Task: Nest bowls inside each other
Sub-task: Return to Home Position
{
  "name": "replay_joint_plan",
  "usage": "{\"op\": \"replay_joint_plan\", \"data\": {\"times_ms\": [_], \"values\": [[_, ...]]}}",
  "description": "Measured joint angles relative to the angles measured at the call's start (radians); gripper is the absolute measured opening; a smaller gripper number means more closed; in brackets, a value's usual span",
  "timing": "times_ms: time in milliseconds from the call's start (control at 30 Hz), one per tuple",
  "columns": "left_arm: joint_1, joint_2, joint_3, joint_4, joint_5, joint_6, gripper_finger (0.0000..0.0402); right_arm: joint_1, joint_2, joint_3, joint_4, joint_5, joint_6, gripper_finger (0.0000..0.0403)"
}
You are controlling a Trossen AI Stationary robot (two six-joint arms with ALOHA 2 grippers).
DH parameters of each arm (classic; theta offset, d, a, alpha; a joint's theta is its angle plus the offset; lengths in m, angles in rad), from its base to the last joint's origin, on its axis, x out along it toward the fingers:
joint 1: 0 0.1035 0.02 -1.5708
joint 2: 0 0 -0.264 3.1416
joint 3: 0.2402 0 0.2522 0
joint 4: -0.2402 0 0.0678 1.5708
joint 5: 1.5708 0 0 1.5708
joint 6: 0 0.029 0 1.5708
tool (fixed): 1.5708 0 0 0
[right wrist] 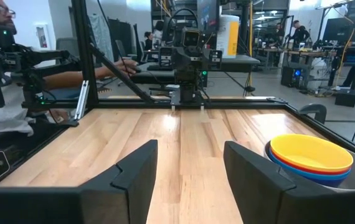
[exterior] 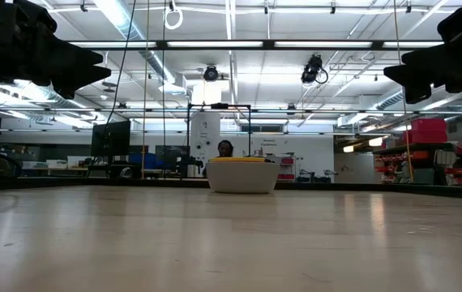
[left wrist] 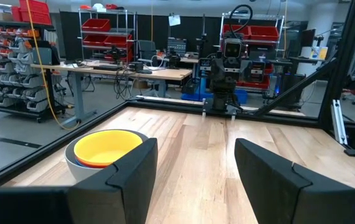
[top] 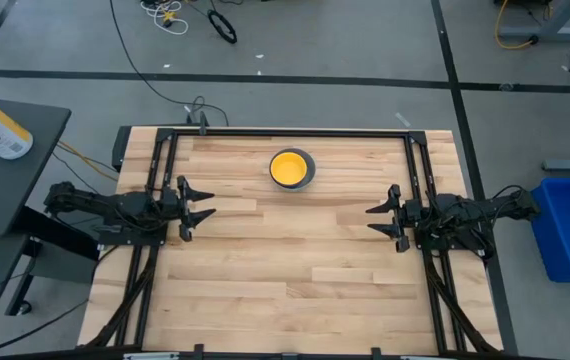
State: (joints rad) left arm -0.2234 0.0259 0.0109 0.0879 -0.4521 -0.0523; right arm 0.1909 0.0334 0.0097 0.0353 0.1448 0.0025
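High view: nested bowls (top: 292, 168) sit as one stack near far edge of surface (top: 295, 270), midway between arms; yellow innermost, grey outermost. At left side, left end effector (top: 205, 202) spread wide, holding nothing. At right side, right end effector (top: 375, 220) likewise spread, holding nothing.

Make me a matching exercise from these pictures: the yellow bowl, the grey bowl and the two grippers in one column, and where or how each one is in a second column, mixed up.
Column one:
1. yellow bowl
2. grey bowl
3. left gripper
4. right gripper

Column two:
A. open, empty, at the right side of the table
B. outermost, at the bottom of the nest
C. innermost, on top of the nest
D. open, empty, at the table's left side

Pairs: 1-C, 2-B, 3-D, 4-A
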Motion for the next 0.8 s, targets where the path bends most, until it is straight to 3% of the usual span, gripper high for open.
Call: {"op": "replay_joint_plan", "data": {"times_ms": [800], "values": [[0.000,0.000,0.000,0.000,0.000,0.000,0.0222,0.000,0.000,0.000,0.000,0.000,0.000,0.0197]]}}
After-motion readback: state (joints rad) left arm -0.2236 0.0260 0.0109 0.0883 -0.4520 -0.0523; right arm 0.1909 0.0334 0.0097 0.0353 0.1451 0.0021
